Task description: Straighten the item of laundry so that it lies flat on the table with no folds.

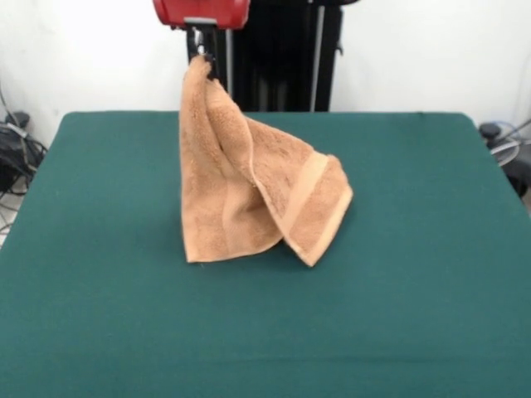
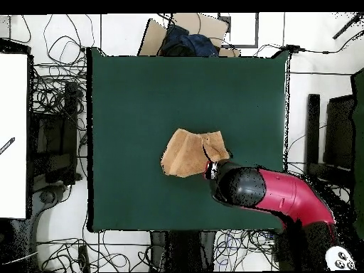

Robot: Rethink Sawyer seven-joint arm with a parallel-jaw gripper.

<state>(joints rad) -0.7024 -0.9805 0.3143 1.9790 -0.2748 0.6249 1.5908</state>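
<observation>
1. Claw (image 1: 202, 51) of mine, front view: clamped shut on one top corner of the towel (image 1: 249, 186), which hangs long-axis upright, its lower edge crumpled on the table (image 1: 99, 274).
2. Overhead view: towel (image 2: 188, 151) bunched mid-table, beside my arm (image 2: 277, 193).
3. Risk: dropping straight down would likely pile it into fresh folds.

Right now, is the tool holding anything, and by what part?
Yes. The tool holds the towel by its top corner; the rest hangs in folds, its lower edge on the table.
</observation>
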